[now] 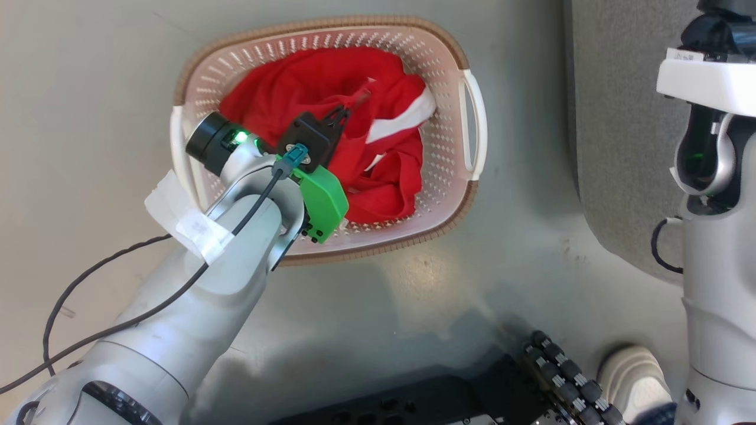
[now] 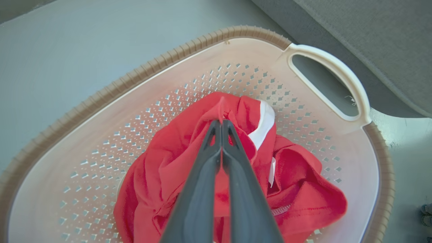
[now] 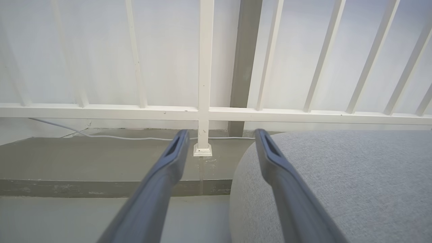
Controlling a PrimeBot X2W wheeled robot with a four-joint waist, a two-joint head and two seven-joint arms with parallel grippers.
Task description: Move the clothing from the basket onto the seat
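Observation:
The cream basket stands on the grey floor, holding bright red clothing with white trim. My left gripper reaches down into the basket and is shut on a raised fold of the red clothing near the top of the pile. The grey seat lies to the right of the basket. My right gripper stands open and empty, level with the seat's edge and pointing toward a white railing. The right arm's pale body shows at the right edge.
A white railing with a post runs behind the seat, and a thin white cable lies on a raised floor step. A pale shoe and the robot's dark base show at the bottom. A cable trails from my left arm.

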